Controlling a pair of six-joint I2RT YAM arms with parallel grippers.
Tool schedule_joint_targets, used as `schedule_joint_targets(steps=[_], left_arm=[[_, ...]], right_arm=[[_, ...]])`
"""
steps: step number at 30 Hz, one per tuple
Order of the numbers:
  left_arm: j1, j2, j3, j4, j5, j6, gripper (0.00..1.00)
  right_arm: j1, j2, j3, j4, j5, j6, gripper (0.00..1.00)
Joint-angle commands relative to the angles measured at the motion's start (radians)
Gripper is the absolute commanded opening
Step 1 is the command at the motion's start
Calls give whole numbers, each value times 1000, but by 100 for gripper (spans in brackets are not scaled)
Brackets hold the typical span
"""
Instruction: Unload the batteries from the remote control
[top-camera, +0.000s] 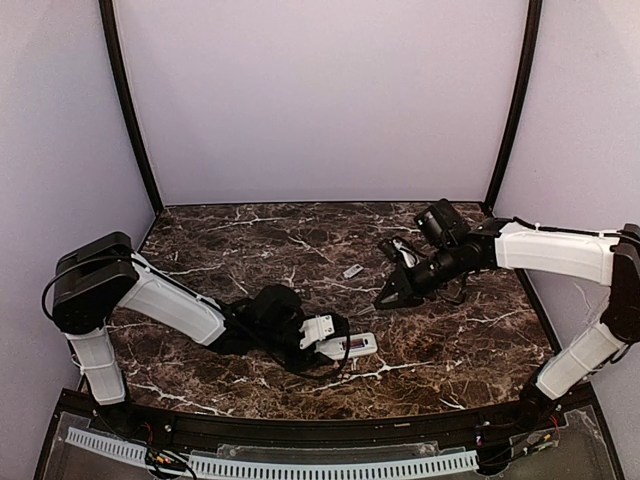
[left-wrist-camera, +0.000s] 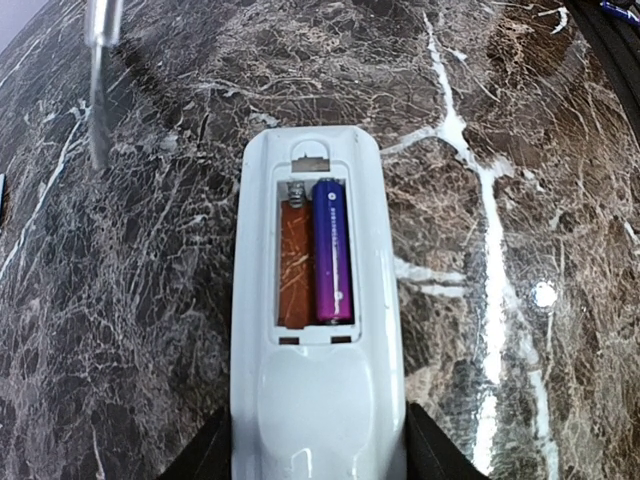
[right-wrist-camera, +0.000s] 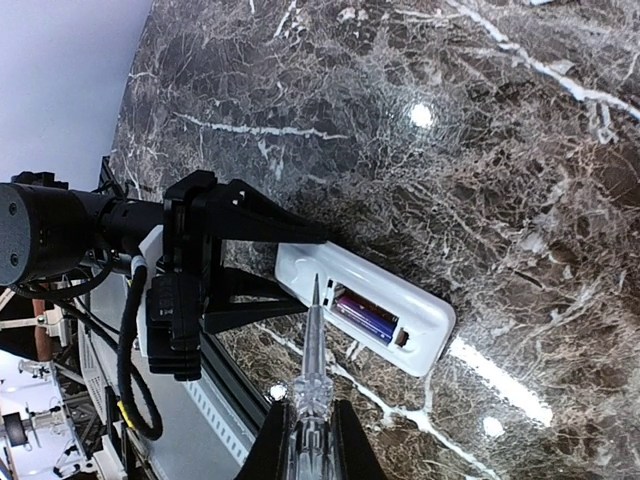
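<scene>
The job now is to get the battery (left-wrist-camera: 333, 250) out of the remote control (left-wrist-camera: 315, 420). It is the only one I can see in there.

To do it well, the right claw (right-wrist-camera: 310, 452) should bring the thin tip of its pointed tool (right-wrist-camera: 312, 345) down to one end of the battery. Then it should slip the tip under that end and lift gently, like a little lever. If it pushes hard, the battery may jump away or the remote may slide. The left claw (left-wrist-camera: 318, 462) should grip firmly so the remote does not rock. In the right wrist view the tip hangs just over the remote, near the open hole. I cannot tell if it touches anything.

The left claw is closed on the two sides of the remote, at the end far from the hole. The right claw is closed around the clear handle of the tool.

The remote is white and long. It rests face down on the dark bench (left-wrist-camera: 520, 120) with its back open. One slot in the hole has a purple-blue battery with a pink end. The empty slot (left-wrist-camera: 294, 265) beside it looks orange-brown, with a small spring at one end. A small grey cover piece (top-camera: 352, 270) lies on the bench, apart from the remote.
</scene>
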Motion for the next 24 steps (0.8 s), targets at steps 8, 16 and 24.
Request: schedule_joint_targets(steps=[8,16,24], left_arm=[[-6,-78,-30,-63,-13,88,0],[-7,-114,-3,-130,-56,187,0],[-6,-130,24,-171,-82,317,0]], right_arm=[[-10,-56,109,-116,129,-169,0],[-9,-57,203,-198,171,-300,0],[-9,-53,246,-235,147,-377,0]])
